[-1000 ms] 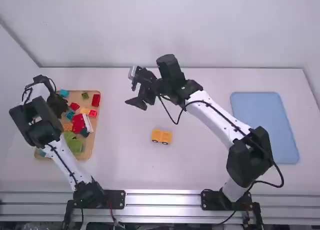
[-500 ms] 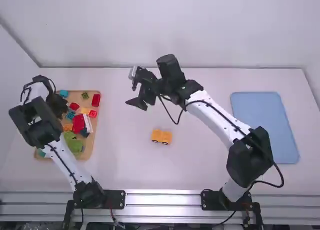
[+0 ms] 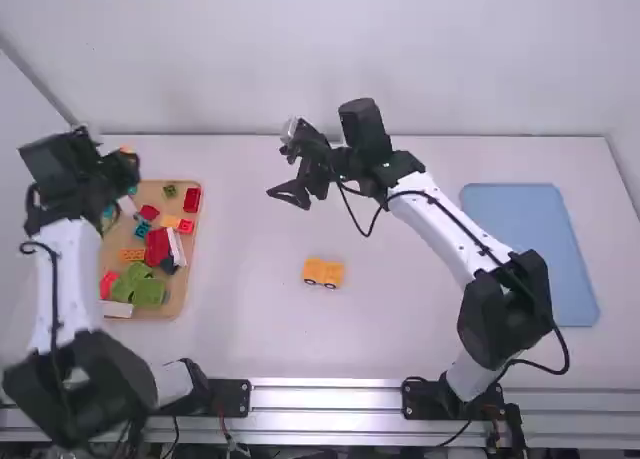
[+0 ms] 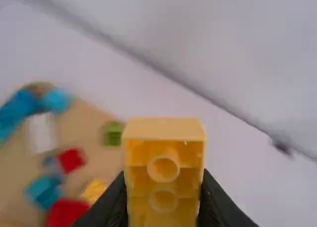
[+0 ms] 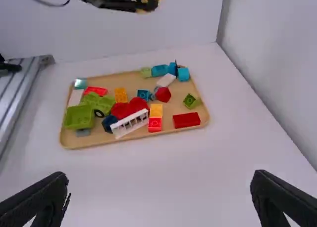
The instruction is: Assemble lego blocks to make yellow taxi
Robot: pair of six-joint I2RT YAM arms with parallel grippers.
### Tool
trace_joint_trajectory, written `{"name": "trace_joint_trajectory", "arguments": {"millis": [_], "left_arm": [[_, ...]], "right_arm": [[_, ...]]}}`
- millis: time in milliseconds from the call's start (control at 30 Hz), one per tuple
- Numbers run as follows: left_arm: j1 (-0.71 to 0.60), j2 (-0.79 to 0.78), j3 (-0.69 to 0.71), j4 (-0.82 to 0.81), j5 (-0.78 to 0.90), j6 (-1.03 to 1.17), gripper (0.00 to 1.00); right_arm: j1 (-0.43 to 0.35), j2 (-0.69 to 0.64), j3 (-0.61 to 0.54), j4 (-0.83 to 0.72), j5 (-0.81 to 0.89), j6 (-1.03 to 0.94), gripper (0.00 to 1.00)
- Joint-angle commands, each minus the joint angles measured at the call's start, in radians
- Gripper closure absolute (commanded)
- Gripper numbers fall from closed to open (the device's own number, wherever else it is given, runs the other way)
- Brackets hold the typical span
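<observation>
Above the tray's far end, my left gripper (image 3: 124,161) is shut on a yellow-orange block (image 3: 127,149). In the left wrist view the block (image 4: 163,162), its hollow tube side showing, sits between the fingers of the left gripper (image 4: 163,197). My right gripper (image 3: 284,171) hangs over the far middle of the table; in the right wrist view the gripper (image 5: 161,187) is wide open, nothing between its fingers. A yellow-orange piece with dark wheels (image 3: 323,272) stands on the table's middle, well apart from both grippers.
On the left, a wooden tray (image 3: 188,254) holds loose red, green, blue, white and orange blocks. A blue tray (image 3: 530,254) lies at the right. A wall runs along the table's far edge, and bare tabletop surrounds the wheeled piece.
My left arm has swung up off the tray's left part, bringing the yellow-orange block into sight and uncovering blocks below. The right arm has shifted slightly right. The wheeled piece stays put.
</observation>
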Motion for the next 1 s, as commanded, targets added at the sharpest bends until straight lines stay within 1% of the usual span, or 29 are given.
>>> {"name": "trace_joint_trajectory", "arguments": {"millis": [0,100,133,167,200,300,400,500,533,600,633,700,767,800,833,867,933,967], "left_arm": [[-0.102,-0.111,-0.199,0.101,0.268,0.225,0.98],[-0.243,-0.297,-0.402,0.351,0.341,0.179,0.98],[-0.248,-0.303,-0.409,0.36,0.344,0.175,0.98],[-0.274,-0.328,-0.439,0.405,0.365,0.158,0.98],[-0.31,-0.362,-0.481,0.464,0.421,0.157,0.98],[-0.354,-0.373,-0.509,0.514,0.488,0.159,0.98],[-0.397,-0.332,-0.51,0.558,0.529,0.159,0.98],[-0.439,-0.233,-0.497,0.649,0.604,0.153,0.98],[-0.457,-0.173,-0.485,0.712,0.663,0.152,0.98],[-0.476,-0.091,-0.463,0.814,0.748,0.13,0.98],[-0.479,-0.077,-0.459,0.832,0.762,0.125,0.98],[-0.506,0.045,-0.414,0.99,0.851,0.058,0.98],[-0.518,0.092,-0.397,1.037,0.877,0.042,0.98],[-0.528,0.129,-0.385,1.076,0.899,0.028,0.98],[-0.536,0.166,-0.373,1.123,0.923,0.007,0.98],[-0.536,0.169,-0.372,1.129,0.925,0.003,0.98],[-0.544,0.221,-0.361,1.213,0.954,-0.046,0.98],[-0.546,0.245,-0.36,1.272,0.966,-0.073,0.98]], "right_arm": [[-0.015,0.01,0.031,-0.002,-0.103,-0.003,0.01],[-0.053,0.01,0.028,-0.061,-0.254,-0.087,0.02],[-0.058,0.01,0.027,-0.066,-0.272,-0.097,0.01],[-0.072,0.01,0.023,-0.082,-0.316,-0.118,0.01],[-0.102,0.01,0.018,-0.116,-0.373,-0.152,0.02],[-0.15,0.009,0.018,-0.191,-0.389,-0.177,0.02],[-0.166,-0.011,0.018,-0.282,-0.41,-0.251,0.02],[-0.164,-0.046,0.018,-0.397,-0.458,-0.41,0.02],[-0.167,-0.068,0.018,-0.461,-0.472,-0.491,0.02],[-0.181,-0.095,0.018,-0.538,-0.472,-0.586,0.02],[-0.184,-0.098,0.017,-0.55,-0.472,-0.6,0.02],[-0.193,-0.101,0.016,-0.582,-0.521,-0.651,0.02],[-0.192,-0.098,0.009,-0.562,-0.547,-0.652,0.02],[-0.188,-0.094,0.0,-0.525,-0.566,-0.634,0.02],[-0.188,-0.088,-0.012,-0.452,-0.577,-0.562,0.02],[-0.189,-0.085,-0.017,-0.428,-0.578,-0.536,0.02],[-0.188,-0.059,-0.045,-0.238,-0.578,-0.338,0.02],[-0.178,-0.041,-0.063,-0.115,-0.562,-0.233,0.01]]}}
